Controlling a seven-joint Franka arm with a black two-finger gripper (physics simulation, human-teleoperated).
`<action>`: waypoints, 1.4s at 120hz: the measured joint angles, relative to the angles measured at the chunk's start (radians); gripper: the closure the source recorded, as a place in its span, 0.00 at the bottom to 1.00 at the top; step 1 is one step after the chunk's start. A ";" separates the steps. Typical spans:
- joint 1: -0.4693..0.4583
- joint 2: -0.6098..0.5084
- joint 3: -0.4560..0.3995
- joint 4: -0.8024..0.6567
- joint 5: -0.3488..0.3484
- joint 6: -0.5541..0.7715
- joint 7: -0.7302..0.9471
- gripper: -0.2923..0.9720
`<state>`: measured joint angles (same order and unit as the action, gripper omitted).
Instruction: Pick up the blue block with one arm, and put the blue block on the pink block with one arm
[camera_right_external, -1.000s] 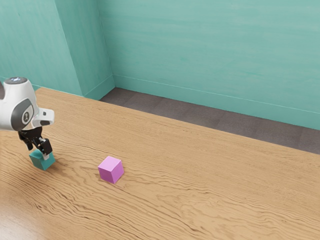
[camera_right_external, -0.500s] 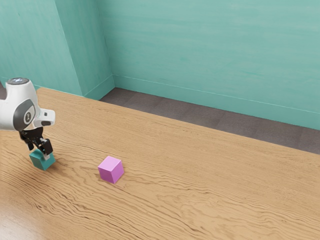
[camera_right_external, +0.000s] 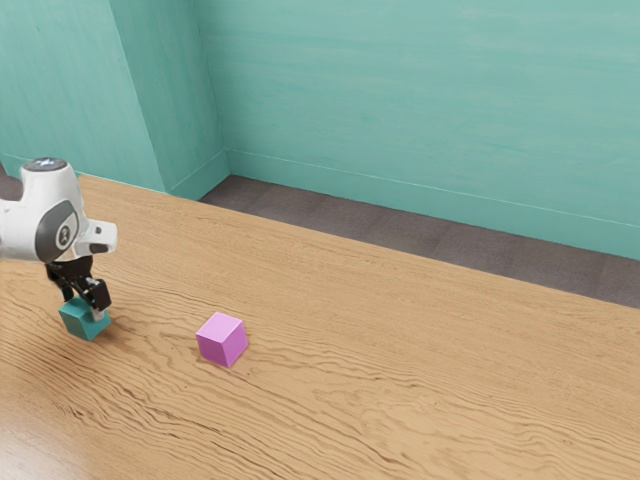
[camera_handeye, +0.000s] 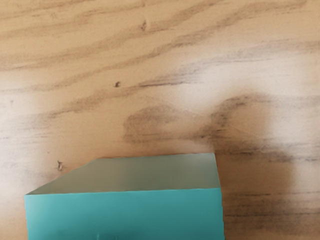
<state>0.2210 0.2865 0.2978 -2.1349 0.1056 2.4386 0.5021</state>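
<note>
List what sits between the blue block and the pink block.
Nothing sits there. In the exterior view, only bare table separates the blue block from the pink block.

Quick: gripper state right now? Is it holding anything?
Gripper: open at the blue block, not holding anything yet, low over the table.

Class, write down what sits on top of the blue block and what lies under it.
The gripper sits over the blue block, covering part of its top. Below it is the wooden table; the block's underside is hidden.
</note>
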 joint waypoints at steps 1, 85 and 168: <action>0.000 0.000 0.000 0.000 0.000 0.000 0.000 0.23; 0.141 0.040 -0.114 0.030 0.000 0.000 0.002 0.23; 0.167 0.041 -0.140 0.030 0.004 0.001 -0.001 0.45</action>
<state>0.3879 0.3273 0.1582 -2.1049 0.1097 2.4400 0.5011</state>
